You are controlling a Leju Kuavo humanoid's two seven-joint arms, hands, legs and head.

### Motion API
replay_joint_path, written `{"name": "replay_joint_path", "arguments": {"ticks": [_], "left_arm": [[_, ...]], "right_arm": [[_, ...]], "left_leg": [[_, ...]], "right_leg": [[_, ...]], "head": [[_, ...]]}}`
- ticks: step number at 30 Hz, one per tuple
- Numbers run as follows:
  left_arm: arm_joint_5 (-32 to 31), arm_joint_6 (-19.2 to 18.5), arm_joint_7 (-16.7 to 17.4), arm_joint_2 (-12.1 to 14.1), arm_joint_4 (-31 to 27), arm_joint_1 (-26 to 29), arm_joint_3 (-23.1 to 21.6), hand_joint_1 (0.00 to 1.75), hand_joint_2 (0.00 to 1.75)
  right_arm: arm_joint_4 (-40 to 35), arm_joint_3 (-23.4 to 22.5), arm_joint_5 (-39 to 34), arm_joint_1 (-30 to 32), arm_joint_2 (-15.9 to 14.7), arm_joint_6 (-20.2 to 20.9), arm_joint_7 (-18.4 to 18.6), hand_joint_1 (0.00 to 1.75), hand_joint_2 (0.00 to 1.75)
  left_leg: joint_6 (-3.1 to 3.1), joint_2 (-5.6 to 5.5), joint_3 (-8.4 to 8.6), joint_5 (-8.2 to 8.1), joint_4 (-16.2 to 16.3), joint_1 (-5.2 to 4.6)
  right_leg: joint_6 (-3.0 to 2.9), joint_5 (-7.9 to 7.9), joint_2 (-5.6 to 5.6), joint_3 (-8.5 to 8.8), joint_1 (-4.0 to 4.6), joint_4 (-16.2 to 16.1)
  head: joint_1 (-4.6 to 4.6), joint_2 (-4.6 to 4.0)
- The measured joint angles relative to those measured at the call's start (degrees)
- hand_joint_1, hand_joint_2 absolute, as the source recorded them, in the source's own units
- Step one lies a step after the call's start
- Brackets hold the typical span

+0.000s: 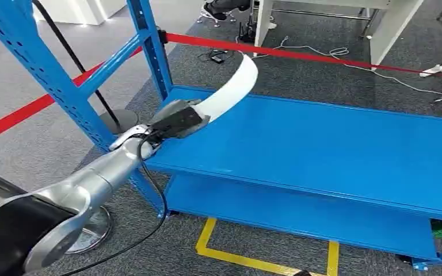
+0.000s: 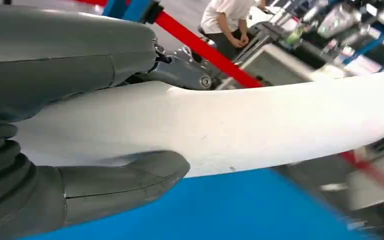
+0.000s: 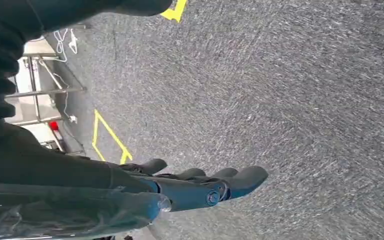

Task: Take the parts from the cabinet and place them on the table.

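Silver and bent at the elbow, the left arm (image 1: 86, 184) reaches forward to the left hand (image 1: 175, 122), whose fingers (image 2: 125, 182) and thumb clamp one end of a long curved white part (image 1: 230, 89). Beyond the fingers the part arcs upward above the blue shelf (image 1: 322, 149). Farther off, a red barrier strap (image 1: 299, 54) crosses grey carpet. Over that carpet, the right hand (image 3: 190, 187) hangs with fingers extended, holding nothing.

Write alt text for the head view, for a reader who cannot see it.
The robot's left hand holds a long curved white part above the corner of a blue metal shelf. Red barrier tape crosses the grey carpet behind.
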Motion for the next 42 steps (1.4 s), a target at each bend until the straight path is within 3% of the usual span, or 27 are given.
{"name": "replay_joint_path", "arguments": {"ticks": [3,10,13,16,19,21,24,28,31,40,42], "left_arm": [[2.4,0.2,1.3,-1.7,-4.3,2.2,2.9,1.75,1.75],[8.3,5.6,6.1,-6.3,-13.0,6.8,6.3,1.75,1.75],[9.1,7.0,5.6,-7.4,-15.6,8.4,6.3,1.75,1.75],[10.2,11.2,4.3,-8.4,-20.1,11.2,5.7,1.75,1.75],[14.8,9.9,1.9,-8.8,-27.5,16.1,2.9,1.75,1.75],[15.2,8.3,-0.6,-8.5,-32.5,19.4,0.0,1.75,1.75],[15.4,7.3,-1.8,-8.0,-38.4,22.8,-4.3,1.75,1.75],[16.1,3.6,-8.6,-6.9,-44.5,27.3,-7.1,1.75,1.75],[14.4,3.0,-12.4,-6.0,-49.4,32.8,-8.5,1.75,1.75],[13.9,2.8,-12.7,-4.0,-54.5,37.0,-10.0,1.75,1.75],[15.6,1.0,-12.9,-3.7,-55.3,38.4,-10.0,1.75,1.75]], "right_arm": [[0.0,-0.2,0.0,0.0,0.0,-0.3,-0.1,0.0,1.75],[0.0,-0.6,-0.3,0.3,0.0,-1.2,0.4,0.0,1.75],[0.0,-0.9,-0.4,0.4,0.0,-1.3,0.5,0.0,1.75],[0.0,-1.3,-0.9,0.4,0.0,-1.4,0.8,0.0,1.75],[0.0,-1.7,-1.2,0.5,0.0,-1.5,0.8,0.0,1.75],[0.0,-2.0,-1.5,0.5,0.0,-1.5,0.7,0.0,1.75],[0.0,-2.2,-1.8,0.5,0.0,-1.5,0.5,0.0,1.75],[0.0,-2.9,-2.5,0.6,0.0,-1.5,-1.0,0.0,1.75],[0.0,-3.4,-3.4,0.7,0.0,-1.5,-2.8,0.0,1.75],[0.0,-4.2,-3.9,0.8,0.0,-1.5,-3.5,0.0,1.75],[0.0,-4.9,-5.8,0.9,0.0,-1.5,-5.5,0.0,1.75]], "left_leg": [[0.0,-0.01,-0.04,0.0,0.0,0.0],[0.02,-0.03,-0.09,-0.02,0.0,-0.01],[0.02,-0.03,-0.1,-0.02,0.0,-0.01],[0.03,-0.02,-0.1,-0.03,0.0,-0.01],[0.04,-0.03,-0.14,-0.04,0.0,0.0],[0.05,-0.03,-0.19,-0.05,0.0,0.0],[0.09,-0.03,-0.22,-0.09,0.0,-0.01],[0.11,-0.02,-0.23,-0.1,0.0,-0.02],[0.11,-0.02,-0.23,-0.11,0.0,-0.01],[0.12,-0.03,-0.23,-0.09,0.0,-0.01],[0.12,-0.03,-0.22,-0.09,0.0,-0.02]], "right_leg": [[0.0,0.0,0.03,-0.02,0.0,0.0],[0.0,0.0,-0.01,-0.03,-0.01,0.0],[0.0,0.0,0.0,-0.04,-0.01,0.0],[0.01,0.0,0.0,-0.06,-0.01,0.0],[0.02,-0.01,-0.02,-0.08,0.0,0.0],[0.03,-0.03,-0.02,-0.11,0.0,0.0],[0.04,-0.04,-0.01,-0.13,-0.01,0.0],[0.04,-0.04,-0.02,-0.12,-0.02,-0.1],[0.04,-0.04,-0.02,-0.15,-0.01,-0.1],[0.04,-0.03,-0.05,-0.12,-0.01,-0.1],[0.05,-0.03,-0.04,-0.1,-0.02,-0.1]], "head": [[0.0,0.0],[0.0,0.0],[0.02,0.0],[0.0,0.0],[0.0,0.0],[0.0,0.0],[0.0,0.0],[0.02,0.0],[0.0,0.0],[0.0,0.0],[0.02,0.0]]}}
